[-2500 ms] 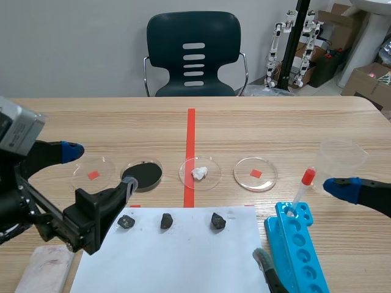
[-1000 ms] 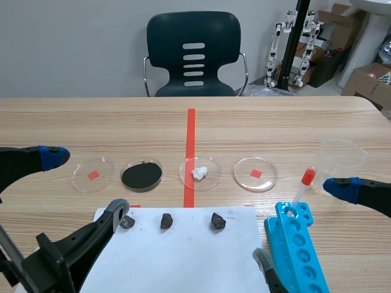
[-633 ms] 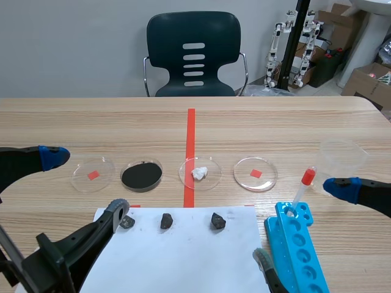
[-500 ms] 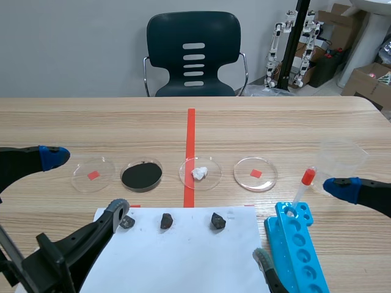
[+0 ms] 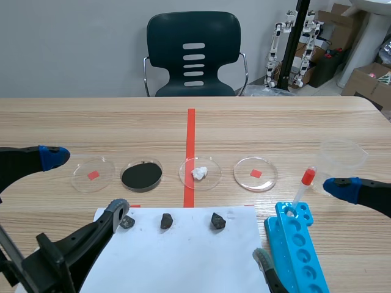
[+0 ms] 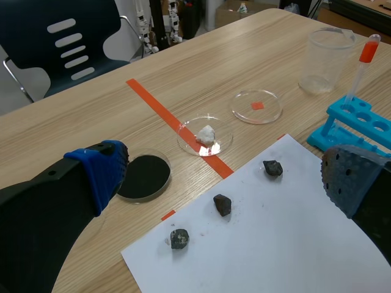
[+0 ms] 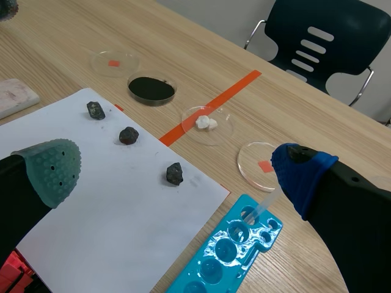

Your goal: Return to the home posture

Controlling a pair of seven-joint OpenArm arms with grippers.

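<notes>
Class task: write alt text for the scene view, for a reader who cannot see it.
The left gripper and right gripper, both open and empty, sit low at either side of a wooden table. On it lie a white sheet with three dark rocks, a row of four petri dishes beyond it, and a blue rack holding a red-capped dropper.

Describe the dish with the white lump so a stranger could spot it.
Follow the orange-red tape line down the table's middle. The clear dish lying over it, between a black-filled dish and a red-marked one, alone holds a white lump.
</notes>
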